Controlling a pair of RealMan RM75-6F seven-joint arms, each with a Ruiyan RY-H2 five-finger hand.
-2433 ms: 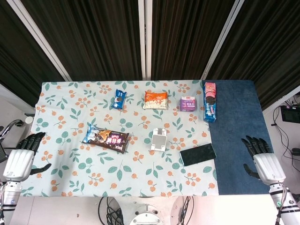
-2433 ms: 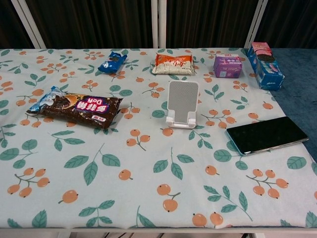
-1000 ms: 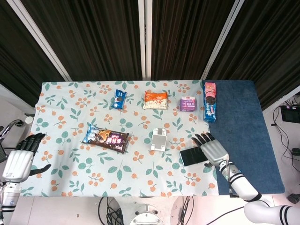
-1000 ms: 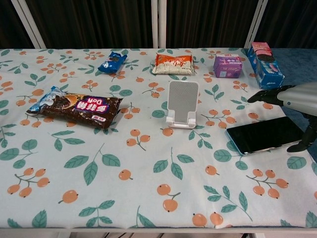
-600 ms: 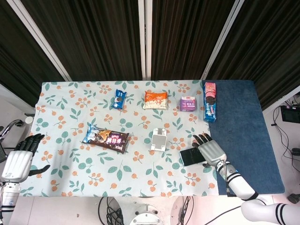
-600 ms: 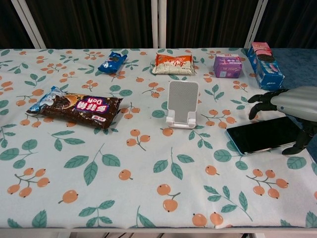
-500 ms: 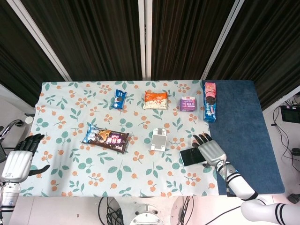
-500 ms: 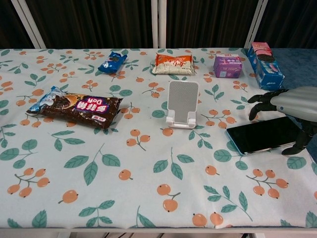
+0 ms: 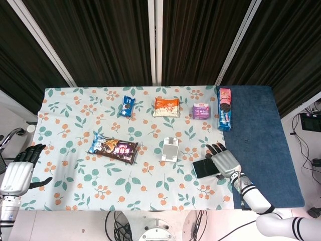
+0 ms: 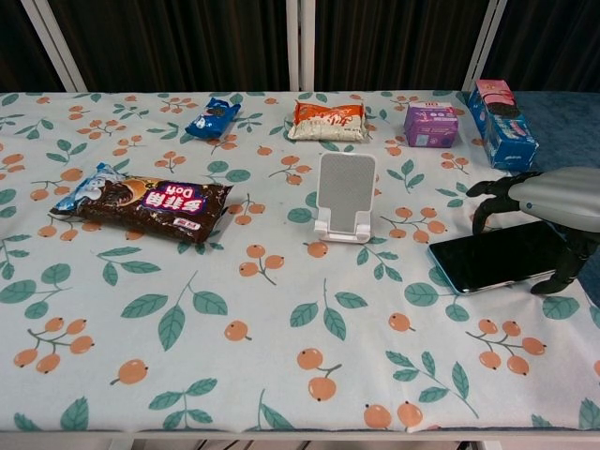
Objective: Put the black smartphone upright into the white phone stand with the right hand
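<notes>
The black smartphone (image 9: 203,167) (image 10: 492,256) lies flat on the floral cloth, right of the white phone stand (image 9: 170,149) (image 10: 344,198), which stands upright and empty. My right hand (image 9: 223,161) (image 10: 544,206) hovers over the phone's right part, fingers spread and curved down on its far side, thumb down by its near edge. I cannot see it gripping the phone. My left hand (image 9: 19,170) hangs off the table's left edge, fingers apart, holding nothing.
A long dark cookie pack (image 9: 113,147) lies left of the stand. Along the back sit a blue packet (image 9: 127,106), an orange-white packet (image 9: 166,107), a purple box (image 9: 201,111) and a pink-blue cookie box (image 9: 224,109). A blue mat (image 9: 256,140) covers the table's right side.
My right hand came in from the table's right edge to above the phone, then lowered slightly with its fingers curving down around it. The phone and left hand have not moved.
</notes>
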